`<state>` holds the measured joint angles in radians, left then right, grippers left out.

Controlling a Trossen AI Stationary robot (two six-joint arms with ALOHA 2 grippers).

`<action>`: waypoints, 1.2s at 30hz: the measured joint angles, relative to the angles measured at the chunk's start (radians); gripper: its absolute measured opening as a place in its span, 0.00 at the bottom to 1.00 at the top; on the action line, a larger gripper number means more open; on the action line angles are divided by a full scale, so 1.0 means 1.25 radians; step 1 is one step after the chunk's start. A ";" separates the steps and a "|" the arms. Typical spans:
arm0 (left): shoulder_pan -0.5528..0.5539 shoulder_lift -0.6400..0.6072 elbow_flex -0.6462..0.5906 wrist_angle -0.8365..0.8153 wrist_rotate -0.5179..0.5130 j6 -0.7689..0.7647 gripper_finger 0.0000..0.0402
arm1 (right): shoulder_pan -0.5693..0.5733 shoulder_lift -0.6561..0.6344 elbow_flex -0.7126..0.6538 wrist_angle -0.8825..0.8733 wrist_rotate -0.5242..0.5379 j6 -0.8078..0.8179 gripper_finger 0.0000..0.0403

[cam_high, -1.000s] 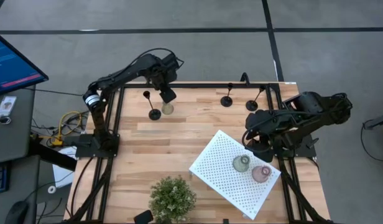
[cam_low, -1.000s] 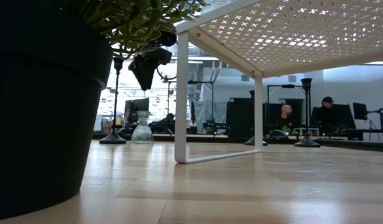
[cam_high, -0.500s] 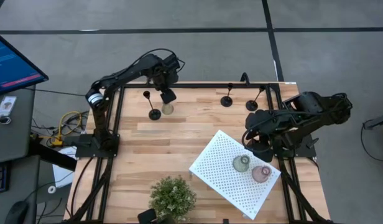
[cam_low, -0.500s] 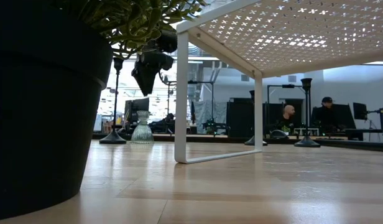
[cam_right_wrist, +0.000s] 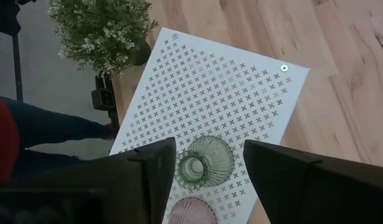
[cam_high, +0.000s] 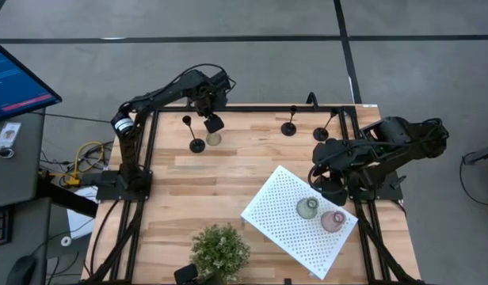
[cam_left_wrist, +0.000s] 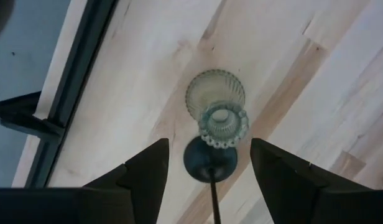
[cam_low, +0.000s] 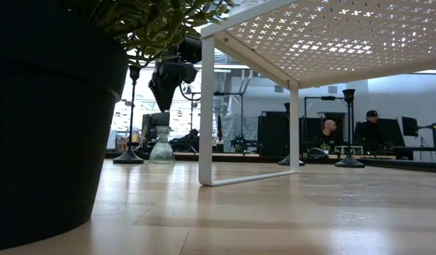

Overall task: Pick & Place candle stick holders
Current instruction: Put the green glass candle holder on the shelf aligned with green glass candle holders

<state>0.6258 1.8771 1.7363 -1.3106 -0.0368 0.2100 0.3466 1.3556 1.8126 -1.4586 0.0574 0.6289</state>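
The beige candle holder stands upright on the desk, beside a black candlestick. The left gripper hovers above with open jaws. The right gripper, jaws apart, holds nothing; only its wrist view shows a person's leg.

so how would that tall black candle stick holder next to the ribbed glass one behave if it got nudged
The black candle stick holder would probably tip easily: a thin upright stem rises from a small round base. Its base stands right beside the ribbed glass holder, so it might knock into that. It looks rigid, likely metal, so it should slide rather than bend.
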 joint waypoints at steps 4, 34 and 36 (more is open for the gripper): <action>0.003 0.000 0.000 -0.005 0.000 0.035 0.56 | 0.000 0.000 0.000 0.000 0.000 0.000 0.44; 0.030 0.000 -0.109 0.117 0.030 0.038 0.56 | 0.000 0.000 0.000 0.000 0.018 -0.015 0.44; 0.030 -0.001 -0.122 0.135 0.030 0.038 0.56 | 0.000 0.000 0.000 0.000 0.018 -0.014 0.44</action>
<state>0.6632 1.8763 1.5839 -1.1418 0.0013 0.2569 0.3466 1.3556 1.8122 -1.4582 0.0795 0.6109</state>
